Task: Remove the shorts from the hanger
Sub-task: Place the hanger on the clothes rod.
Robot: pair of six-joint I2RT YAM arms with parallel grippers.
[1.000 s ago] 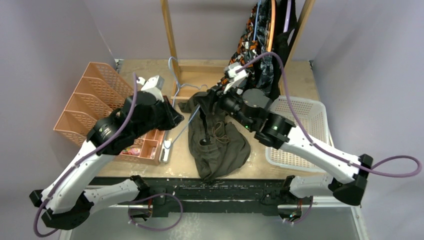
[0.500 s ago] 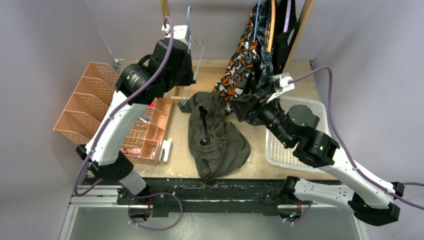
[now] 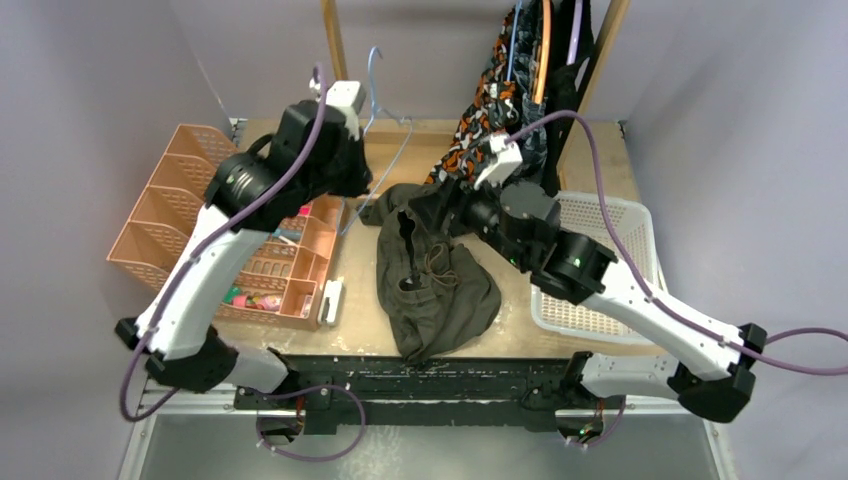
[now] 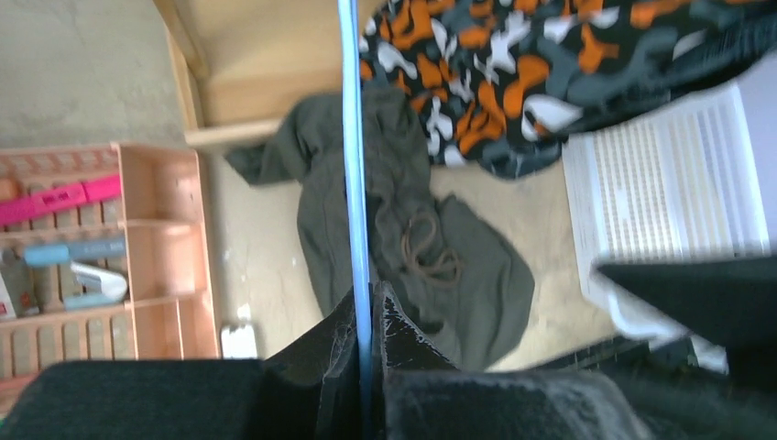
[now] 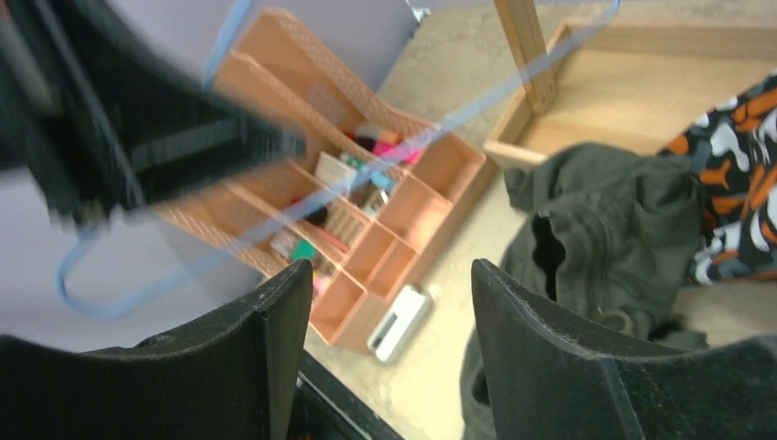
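Note:
The olive green shorts (image 3: 430,280) lie crumpled on the table, apart from the hanger; they also show in the wrist views (image 4: 412,229) (image 5: 596,211). My left gripper (image 4: 369,298) is shut on the bare blue wire hanger (image 4: 349,137), holding it raised above the table's back left (image 3: 385,150). My right gripper (image 5: 389,275) is open and empty, hovering over the top edge of the olive shorts (image 3: 440,200). Orange-black-white camouflage shorts (image 3: 475,130) hang on the rack at the back right, beside dark camouflage shorts (image 3: 525,130) and black shorts (image 3: 570,100).
A peach desk organiser (image 3: 200,220) with small items fills the left side. A white mesh basket (image 3: 610,250) stands on the right, under my right arm. A small white device (image 3: 330,300) lies by the organiser. A wooden rack post (image 3: 333,40) rises at the back.
My left arm lifted the blue hanger a little higher and toward the back left. My right arm swung right, then came back over the olive shorts, with its jaws widening.

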